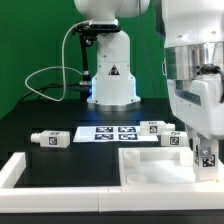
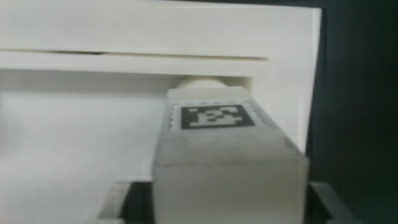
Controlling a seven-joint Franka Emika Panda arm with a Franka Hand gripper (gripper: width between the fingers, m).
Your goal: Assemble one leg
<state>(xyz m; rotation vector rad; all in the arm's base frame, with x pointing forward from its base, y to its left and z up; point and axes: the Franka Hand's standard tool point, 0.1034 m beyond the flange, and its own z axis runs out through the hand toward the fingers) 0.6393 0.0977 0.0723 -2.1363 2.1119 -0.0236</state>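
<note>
My gripper [image 1: 205, 158] is shut on a white leg [image 1: 208, 155] with a black-and-white tag and holds it upright over the exterior view's right end of the large flat white tabletop [image 1: 150, 165]. In the wrist view the leg [image 2: 222, 140] fills the middle between my gripper's [image 2: 222, 208] dark fingers [image 2: 135, 203]. Its rounded tip lies near a raised edge of the tabletop [image 2: 89, 110], close to a corner. Whether the tip touches the tabletop I cannot tell.
Another leg [image 1: 50, 139] lies on the black table at the exterior view's left, and two more [image 1: 156, 127] [image 1: 178, 138] lie behind the tabletop. The marker board [image 1: 108, 132] lies between them. A white rim frame [image 1: 18, 170] runs along the front left. The robot base [image 1: 110, 75] stands behind.
</note>
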